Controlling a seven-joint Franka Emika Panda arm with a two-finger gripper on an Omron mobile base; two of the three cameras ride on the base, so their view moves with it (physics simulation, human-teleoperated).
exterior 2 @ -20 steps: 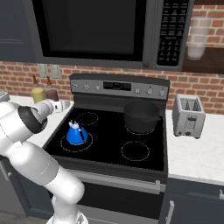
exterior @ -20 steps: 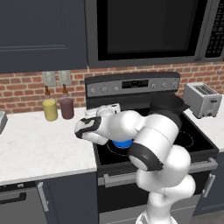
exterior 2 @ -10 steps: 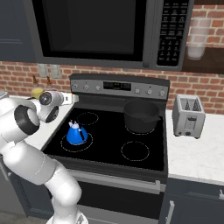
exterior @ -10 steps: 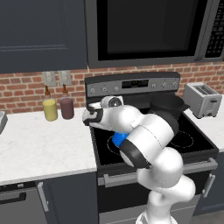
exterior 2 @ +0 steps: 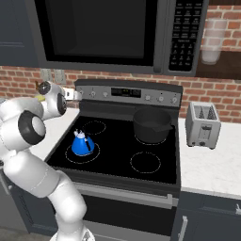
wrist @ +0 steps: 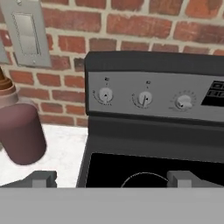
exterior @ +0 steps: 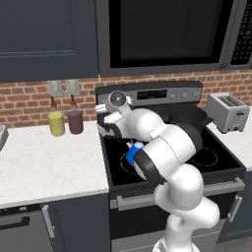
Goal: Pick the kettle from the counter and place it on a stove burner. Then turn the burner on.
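The kettle [exterior 2: 83,143] stands upright on the glossy black cooktop [exterior 2: 117,155], its long axis vertical, inside the large white ring of the front-left stove burner [exterior 2: 70,156]; its short spout appears to point toward the left edge of the stove, though it is too small to be sure. It is a small, bright blue cone with a pale knob on the lid and a thin arched handle. In the left base view the kettle [exterior: 132,152] is mostly hidden behind the white arm. The pincer [wrist: 111,177] is released, its two dark tips spread wide with nothing between them, and it faces the stove's back panel with its row of knobs [wrist: 144,99]. The kettle sits lower and nearer the front of the stove than the pincer, well apart from it. A dark red bottle [wrist: 19,131] stands on the white tabletop [exterior: 44,165] beside the stove.
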